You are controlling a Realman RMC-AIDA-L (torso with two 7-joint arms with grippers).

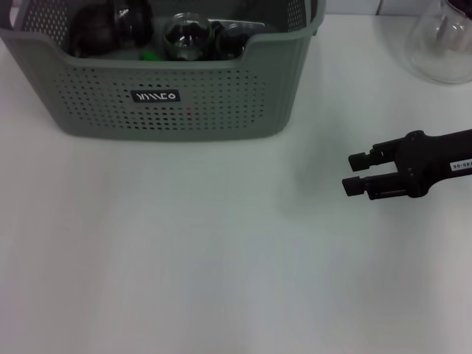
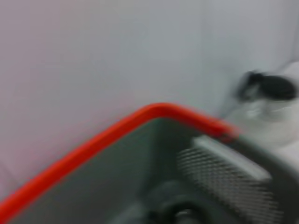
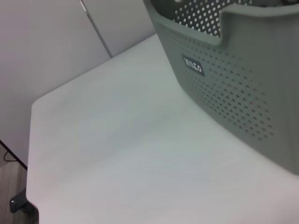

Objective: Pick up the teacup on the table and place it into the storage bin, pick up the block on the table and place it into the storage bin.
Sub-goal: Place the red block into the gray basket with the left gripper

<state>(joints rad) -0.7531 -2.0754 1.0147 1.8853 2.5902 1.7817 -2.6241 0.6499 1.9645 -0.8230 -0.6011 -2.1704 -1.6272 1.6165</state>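
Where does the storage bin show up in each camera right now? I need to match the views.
Head view: storage bin at top left, front wall facing the camera.
Left wrist view: blurred; a perforated grey wall at lower right, probably the bin.
Right wrist view: upper right.
Shared landmark: its black label.

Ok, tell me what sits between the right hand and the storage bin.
Nothing: in the head view only bare white table separates the open right hand from the storage bin.

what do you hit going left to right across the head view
storage bin → right gripper, open with nothing between its fingers, over the white table → clear glass vessel at the far right corner
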